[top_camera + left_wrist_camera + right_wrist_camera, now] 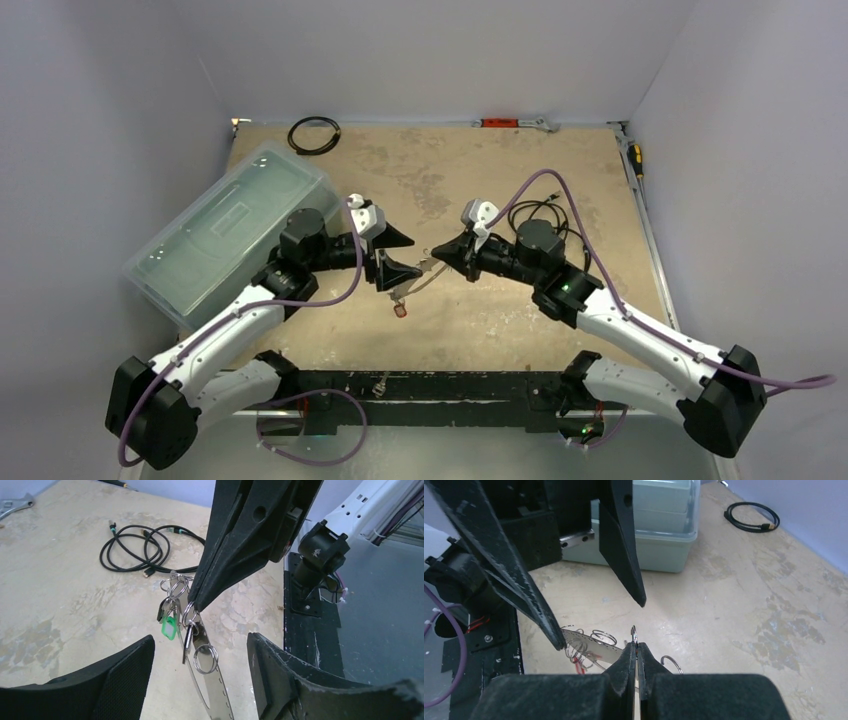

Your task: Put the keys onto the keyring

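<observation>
Keyring [217, 697] hung at centre frame, pinched by the right gripper [193, 608], apparently to steady it for threading; keys [170, 626] dangled from it. Below, the left gripper [200, 640] hovered spread apart, empty.

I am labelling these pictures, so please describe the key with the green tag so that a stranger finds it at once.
In the left wrist view, the right end effector reaches down from the top, shut on the silvery keyring. A cluster of keys hangs at its tip. The wanted key hangs on the left, carrying the only bright green tag.
</observation>
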You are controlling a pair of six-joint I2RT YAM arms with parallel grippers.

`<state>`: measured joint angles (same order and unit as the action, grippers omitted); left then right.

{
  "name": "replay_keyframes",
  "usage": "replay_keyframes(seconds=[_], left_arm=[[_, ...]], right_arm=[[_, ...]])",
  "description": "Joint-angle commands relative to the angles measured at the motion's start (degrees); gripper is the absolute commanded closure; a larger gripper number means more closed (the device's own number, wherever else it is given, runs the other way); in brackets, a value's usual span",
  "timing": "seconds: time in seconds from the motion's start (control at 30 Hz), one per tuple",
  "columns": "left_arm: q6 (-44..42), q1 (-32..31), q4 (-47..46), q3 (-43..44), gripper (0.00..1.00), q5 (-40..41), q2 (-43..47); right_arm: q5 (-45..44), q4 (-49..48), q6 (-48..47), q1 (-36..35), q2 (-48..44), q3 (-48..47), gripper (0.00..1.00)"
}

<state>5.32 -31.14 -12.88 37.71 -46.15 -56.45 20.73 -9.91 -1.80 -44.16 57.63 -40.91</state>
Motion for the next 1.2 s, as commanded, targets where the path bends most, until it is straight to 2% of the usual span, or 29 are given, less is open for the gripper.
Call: replay_keyframes(seconds=[0.0,0.2,0.33,0.63,0.8,1.0,1.17], left_arm=[[1.12,-0.09,-5.46,0.97,0.34,-4.64,-1.68],[1.55,-2.95,-10.04,-0.07,0.35,-2.28,-4.27],[1.29,-3.92,-10.45,0.65,0.4,-1.49,-6.42],[-1.82,-3.88,-4.26,2.59,0.51,-2.3,-7.47],[-3.51,-3.91,-3.09,2.67,0.77,-3.0,-7.6],[-3.8,-4.19,-7.06,1.3,0.98,-3.23,-6.73],[-3.32,-4.18,-10.69,-0.88,1.0,-2.8,-4.73]], right_arm=[[2.45,-3.54,-1.0,-0.4,-2.79,-1.39,1.0],[4.66,-2.76,-0.92,-1.07,-3.2,-2.16,1.0],[5.27,-2.5,-0.92,-1.61,-3.39,-2.48,1.0],[2.63,-1.0,-2.09,-1.88,-3.91,-3.84,1.0],[3.45,-0.2,-2.2,-1.89,-3.53,-4.32,1.0],[4.74,-0.39,-1.68,-2.29,-3.14,-4.4,1.0],[6.02,-1.47,-0.58,-2.33,-2.84,-4.25,1.0]])
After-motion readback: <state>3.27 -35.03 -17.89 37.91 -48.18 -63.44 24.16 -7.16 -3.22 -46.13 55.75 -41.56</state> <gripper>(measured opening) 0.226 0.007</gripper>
